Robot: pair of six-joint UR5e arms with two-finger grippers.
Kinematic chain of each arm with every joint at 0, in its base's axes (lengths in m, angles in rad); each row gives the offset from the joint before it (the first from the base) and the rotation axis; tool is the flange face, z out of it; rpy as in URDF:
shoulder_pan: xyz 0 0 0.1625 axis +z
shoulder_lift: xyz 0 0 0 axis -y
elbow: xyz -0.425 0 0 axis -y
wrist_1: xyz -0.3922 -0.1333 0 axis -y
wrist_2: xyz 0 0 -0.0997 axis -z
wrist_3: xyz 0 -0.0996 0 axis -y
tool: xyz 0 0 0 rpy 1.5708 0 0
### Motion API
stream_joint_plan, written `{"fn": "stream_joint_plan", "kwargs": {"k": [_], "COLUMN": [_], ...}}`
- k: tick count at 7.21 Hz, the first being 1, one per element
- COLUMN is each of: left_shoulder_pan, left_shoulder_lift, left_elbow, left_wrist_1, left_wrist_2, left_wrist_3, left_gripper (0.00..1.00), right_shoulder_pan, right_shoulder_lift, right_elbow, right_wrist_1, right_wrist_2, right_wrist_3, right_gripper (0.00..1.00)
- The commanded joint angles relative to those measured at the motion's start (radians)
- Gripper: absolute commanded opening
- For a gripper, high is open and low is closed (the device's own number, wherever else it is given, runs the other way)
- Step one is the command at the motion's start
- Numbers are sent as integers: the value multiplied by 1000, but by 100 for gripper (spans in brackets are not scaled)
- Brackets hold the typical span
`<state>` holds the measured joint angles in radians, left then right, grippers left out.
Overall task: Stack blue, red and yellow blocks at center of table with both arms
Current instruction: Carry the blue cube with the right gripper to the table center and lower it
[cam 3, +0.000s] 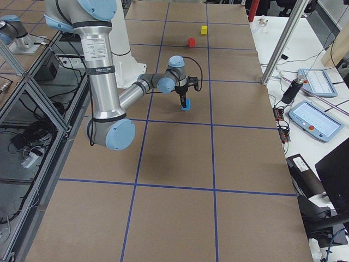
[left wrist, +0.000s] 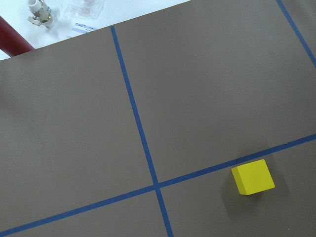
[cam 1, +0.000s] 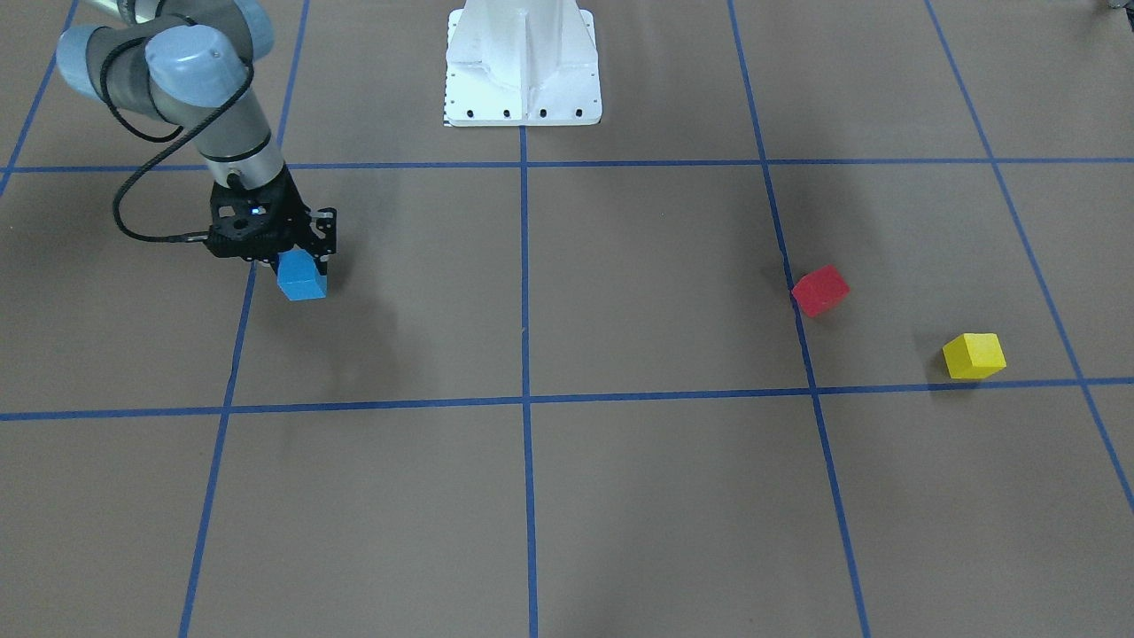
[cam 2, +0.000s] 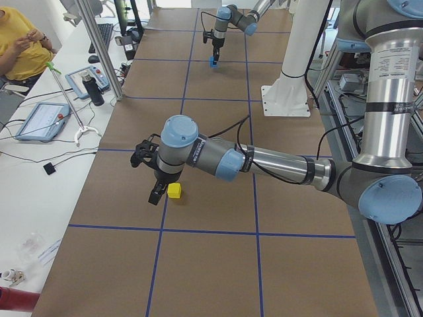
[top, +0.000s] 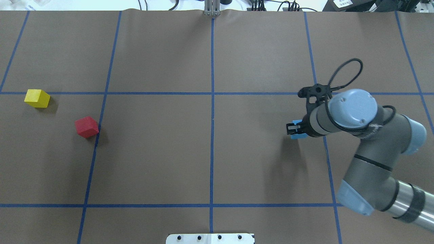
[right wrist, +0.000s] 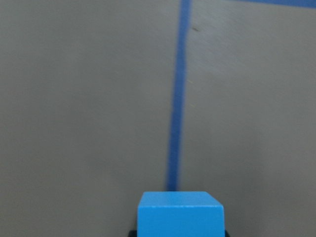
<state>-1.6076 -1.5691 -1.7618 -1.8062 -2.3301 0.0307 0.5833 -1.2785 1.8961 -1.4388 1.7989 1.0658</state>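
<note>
- Blue block (right wrist: 180, 213) sits right at the lens in right wrist view, tabletop (right wrist: 89, 98) blurred beyond; looks lifted, grip unseen here.
- Front view: right claw (cam 1: 299, 264) clamped on blue block, well off centre; block hangs low in the grip, so it could twist or slip in transit. Red block (cam 1: 820, 290) and yellow block (cam 1: 974, 355) rest on robot's left half; red sits skewed against a tape line (cam 1: 808, 354), risking a corner pinch.
- Overhead: right arm (top: 352, 112) hides most of blue.
- Left side view alone shows left claw (cam 2: 157, 195) near yellow; it is open.
- Left wrist view: yellow only, no red. Both arms are well apart.
</note>
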Motion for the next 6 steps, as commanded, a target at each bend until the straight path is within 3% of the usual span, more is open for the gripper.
{"fn": "stream_joint_plan", "kwargs": {"k": [1, 4, 5, 6], "left_shoulder_pan": [0, 0, 0, 0], "left_shoulder_lift": [0, 1, 1, 1], "left_elbow": [2, 2, 10, 19], "left_wrist_1": [1, 2, 2, 2], "left_wrist_2": [-2, -2, -2, -2], "left_wrist_3": [0, -2, 0, 0], "left_gripper": [100, 100, 100, 100], "right_shoulder_pan": [-13, -84, -112, -132], "right_shoulder_lift": [335, 562, 568, 568], "right_elbow": [-194, -430, -436, -451], "right_wrist_1": [-138, -131, -129, -100], "right_wrist_2": [-4, -10, -10, -12], "right_wrist_3": [43, 57, 54, 54], "right_gripper": [0, 0, 0, 33]}}
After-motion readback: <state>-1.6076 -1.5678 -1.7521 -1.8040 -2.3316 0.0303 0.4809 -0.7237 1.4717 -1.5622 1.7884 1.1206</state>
